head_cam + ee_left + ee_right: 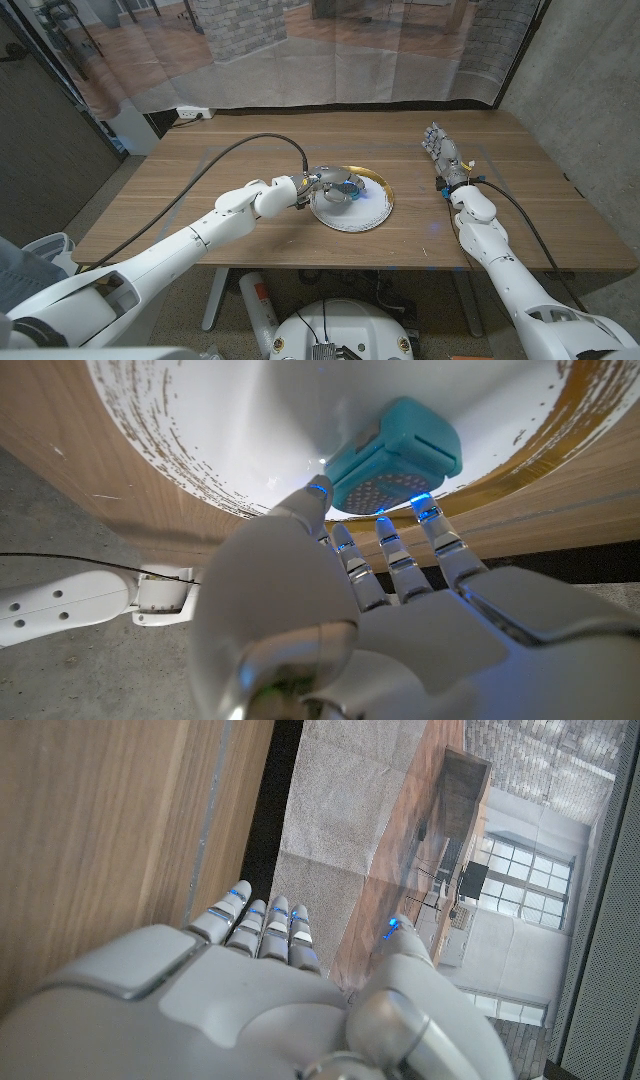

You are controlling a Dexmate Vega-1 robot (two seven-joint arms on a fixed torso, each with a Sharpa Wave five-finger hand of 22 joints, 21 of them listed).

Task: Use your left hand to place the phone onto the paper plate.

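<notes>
- A wooden table point(250, 215) carries the scene, with a backdrop sheet printed with a room scene hanging behind its far edge.
- The robot's left arm point(180, 245) reaches from the near left corner toward the table's middle, a black cable point(215, 165) looping over it.
- The right arm point(500, 260) lies along the right edge; its right hand point(440, 150) is held level near the far right corner, fingers straight and apart, holding nothing.
- A white paper plate point(375, 215) with a gold rim sits at the table's centre.
- The left hand point(322, 185) hovers at the plate's left rim, its fingers point(385, 550) extended toward the phone; the wrist view shows the fingertips at or just short of the case, and whether they still grasp it cannot be told.
- The phone point(400, 455), in a teal case, lies on the plate's white inner surface, near its middle.
</notes>
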